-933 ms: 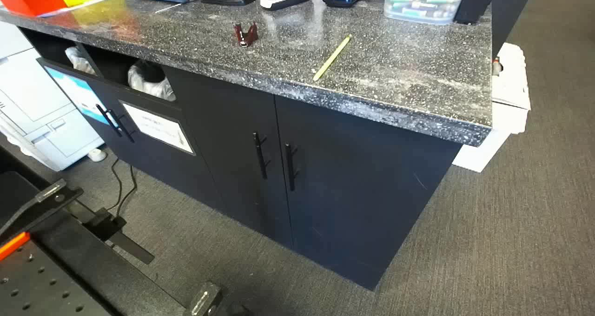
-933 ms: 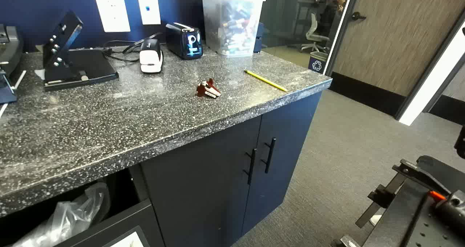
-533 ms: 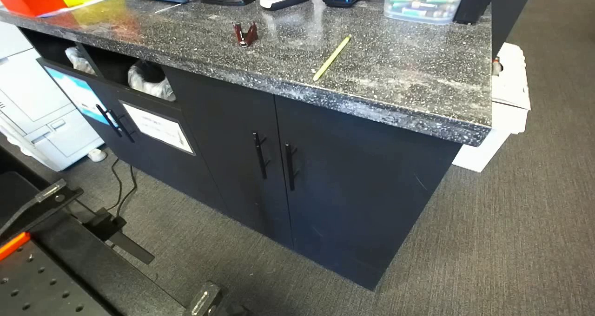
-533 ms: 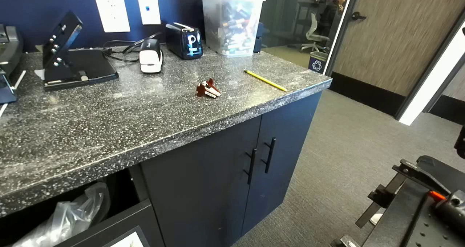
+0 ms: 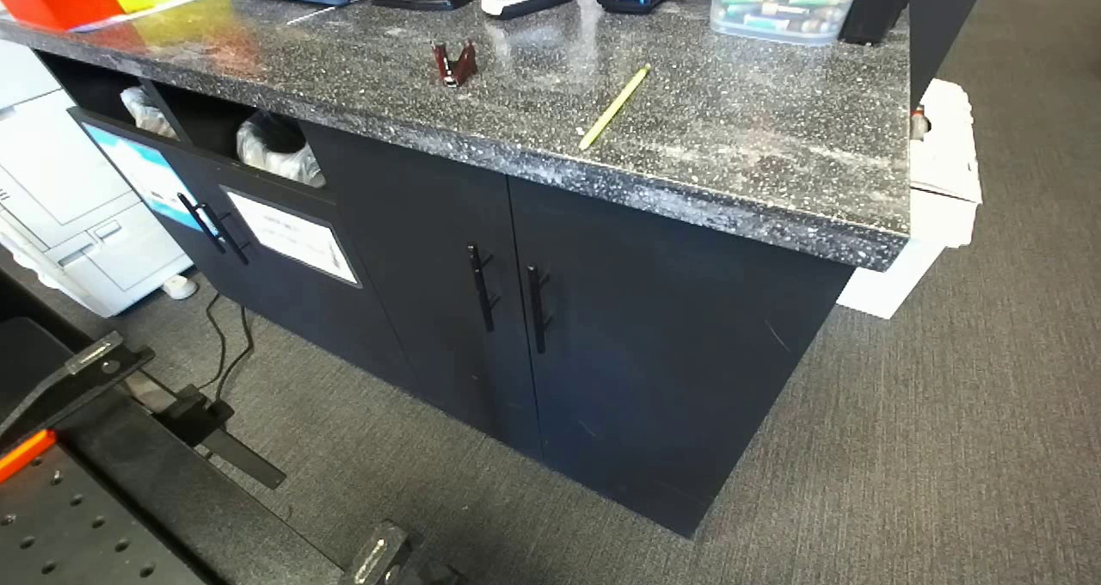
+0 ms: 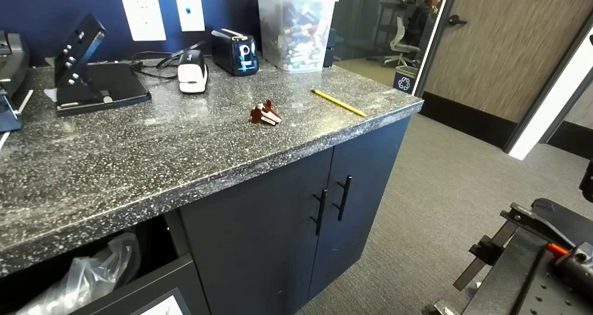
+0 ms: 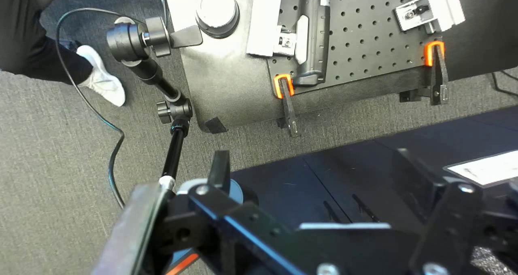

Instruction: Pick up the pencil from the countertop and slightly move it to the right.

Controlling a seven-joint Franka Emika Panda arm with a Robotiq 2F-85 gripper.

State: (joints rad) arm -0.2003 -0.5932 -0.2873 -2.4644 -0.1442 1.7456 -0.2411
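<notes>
The pencil is a thin yellow stick lying flat on the countertop near its front edge, seen in both exterior views. The countertop is a speckled grey-black slab over dark navy cabinets; it also shows in an exterior view. My gripper shows in the wrist view with its fingers wide apart and nothing between them. Behind it there are the floor and the navy cabinet doors. The gripper is not seen in the exterior views, and the pencil is out of the wrist view.
A dark reddish-brown staple remover lies beside the pencil. A white-black stapler, a black box-shaped device and a clear bin of markers stand behind. A black clamp arm rises beside the robot's table.
</notes>
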